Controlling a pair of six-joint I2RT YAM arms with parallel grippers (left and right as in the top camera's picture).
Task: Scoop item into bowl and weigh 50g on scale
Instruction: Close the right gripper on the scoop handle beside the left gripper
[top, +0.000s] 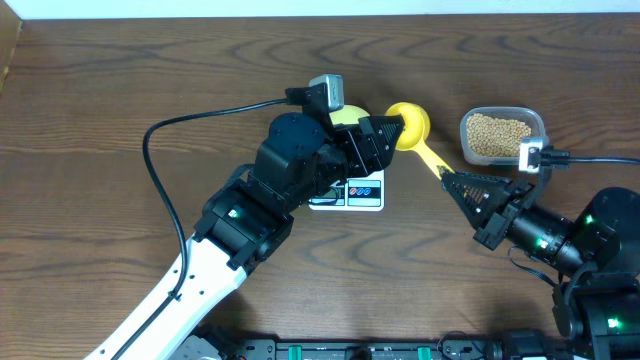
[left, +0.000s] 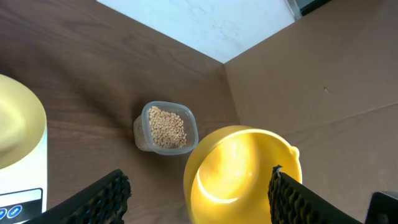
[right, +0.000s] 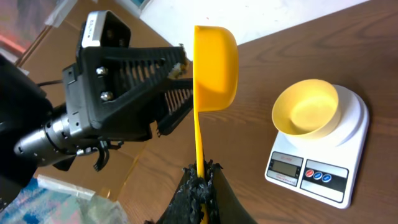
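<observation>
the right end effector (right: 202, 183), at the bottom centre of the right wrist view, is clamped tight on the thin handle of the yellow scoop (right: 214, 65). the left end effector (left: 199, 177) stands wide apart, with the scoop's cup between its fingers but not closed on it. beans (left: 168, 127) fill the clear tub (left: 140, 134) at mid-frame in the left wrist view. the bowl (right: 308, 115) sits on the scale (right: 351, 115) at right in the right wrist view; the scale's display and button marks are too small to read.

Likely a lab: wooden table (top: 90, 110) screened by cardboard (left: 323, 74).
</observation>
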